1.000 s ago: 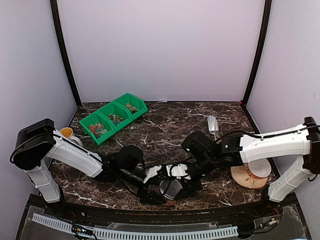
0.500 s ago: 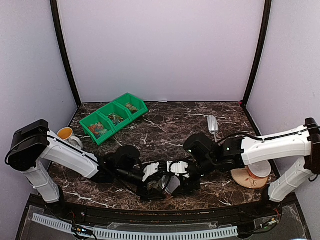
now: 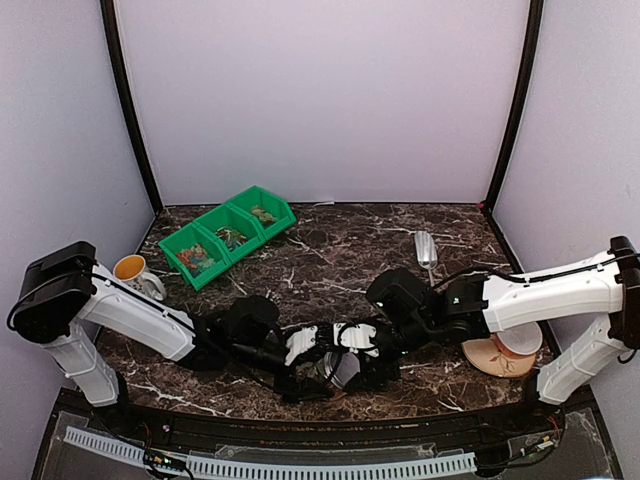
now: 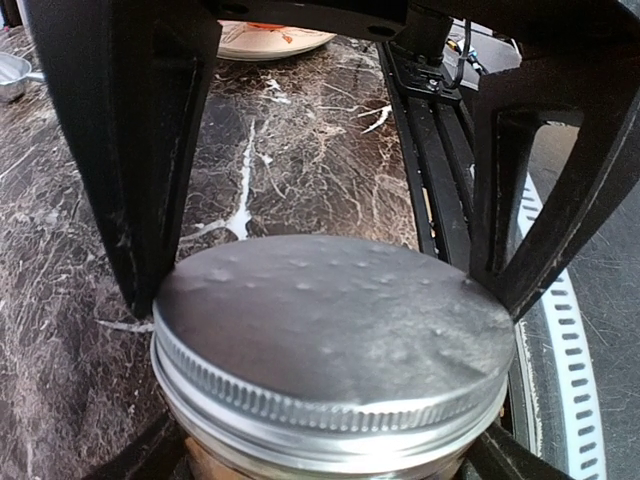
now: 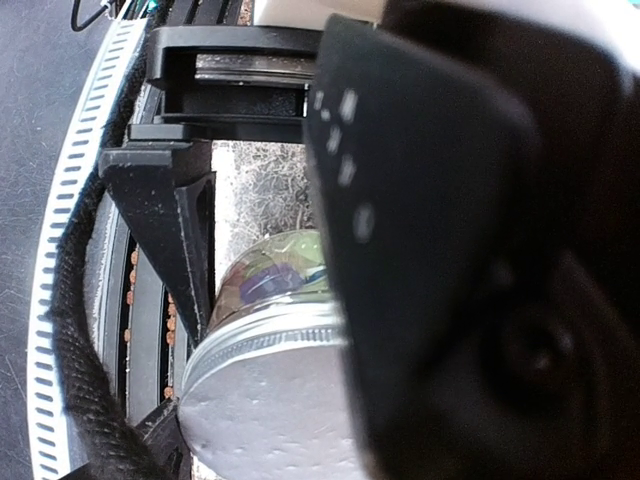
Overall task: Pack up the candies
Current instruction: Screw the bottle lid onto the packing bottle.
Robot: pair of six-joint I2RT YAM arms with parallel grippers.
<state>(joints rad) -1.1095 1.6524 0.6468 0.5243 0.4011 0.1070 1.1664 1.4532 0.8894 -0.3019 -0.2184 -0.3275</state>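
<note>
A glass jar (image 3: 345,372) with a silver screw lid (image 4: 330,320) sits between both grippers near the table's front edge. Mixed-colour candies (image 5: 268,275) show through its glass. My left gripper (image 3: 312,362) comes in from the left and its fingers (image 4: 150,455) close on the jar's lid. My right gripper (image 3: 368,358) comes in from the right, its black fingers (image 4: 150,200) around the glass jar body. More candies (image 3: 197,258) lie in the green bins (image 3: 228,232) at the back left.
A metal scoop (image 3: 426,248) lies at the back right. A plate (image 3: 490,355) with a white cup (image 3: 520,338) on it sits under the right arm. A mug (image 3: 131,268) stands at the left. The table's front edge and a cable rail (image 3: 270,465) are just beyond the jar.
The left gripper has shifted slightly back. Both grippers have stayed on the jar, which has barely moved.
</note>
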